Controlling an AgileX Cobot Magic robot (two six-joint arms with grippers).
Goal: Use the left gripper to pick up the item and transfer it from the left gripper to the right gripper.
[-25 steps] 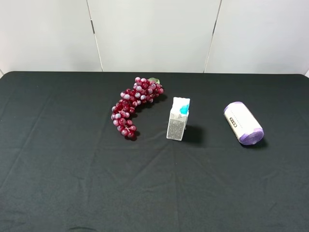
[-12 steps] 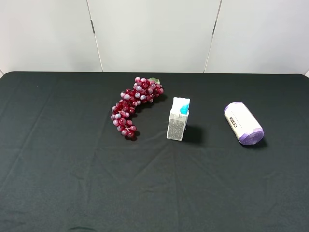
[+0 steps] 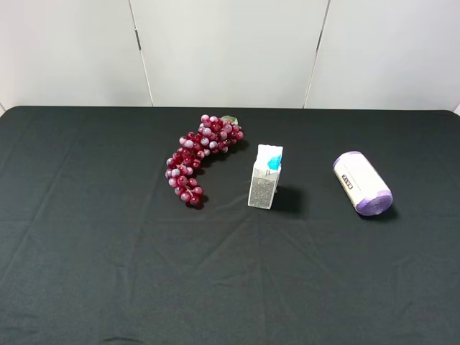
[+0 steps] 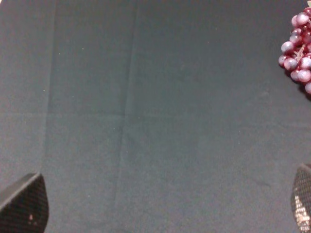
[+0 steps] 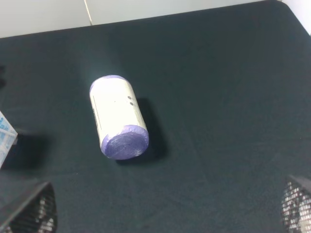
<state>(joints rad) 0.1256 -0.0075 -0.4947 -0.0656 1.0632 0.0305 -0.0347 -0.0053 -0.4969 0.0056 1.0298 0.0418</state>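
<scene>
The item, a cylindrical roll (image 3: 361, 183) with lilac ends and a cream label, lies on its side on the black cloth at the right. It also shows in the right wrist view (image 5: 118, 116), some way ahead of my right gripper (image 5: 163, 213), which is open and empty with only its two fingertips (image 5: 29, 211) at the frame's corners. My left gripper (image 4: 163, 208) is open and empty over bare cloth, with its fingertips (image 4: 24, 204) wide apart. The roll is out of the left wrist view. Neither arm shows in the exterior high view.
A red grape bunch (image 3: 198, 154) lies left of centre, and its edge shows in the left wrist view (image 4: 299, 48). A white-and-grey carton with a blue top (image 3: 265, 176) stands upright in the middle. The black cloth-covered table (image 3: 108, 251) ends at a white wall behind.
</scene>
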